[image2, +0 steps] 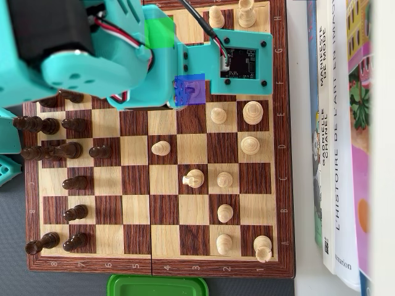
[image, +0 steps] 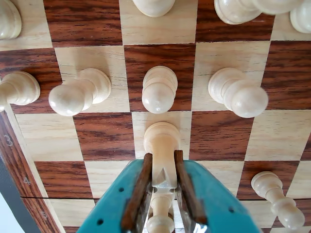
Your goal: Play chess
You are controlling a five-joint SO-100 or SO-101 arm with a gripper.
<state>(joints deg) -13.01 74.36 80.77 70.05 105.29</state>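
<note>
In the wrist view my gripper is shut on a white knight, its brown pads pressed against both sides of the stem. The knight's base is on or just above a light square of the wooden chessboard. Beyond it four white pawns stand in a row, with another at the lower right. In the overhead view the teal arm covers the board's upper left and hides the jaws and the held knight. White pieces stand on the right, dark pieces on the left.
Books lie along the board's right edge in the overhead view. A green lid sits just below the board. Larger white pieces stand at the top of the wrist view. The board's middle squares are mostly bare.
</note>
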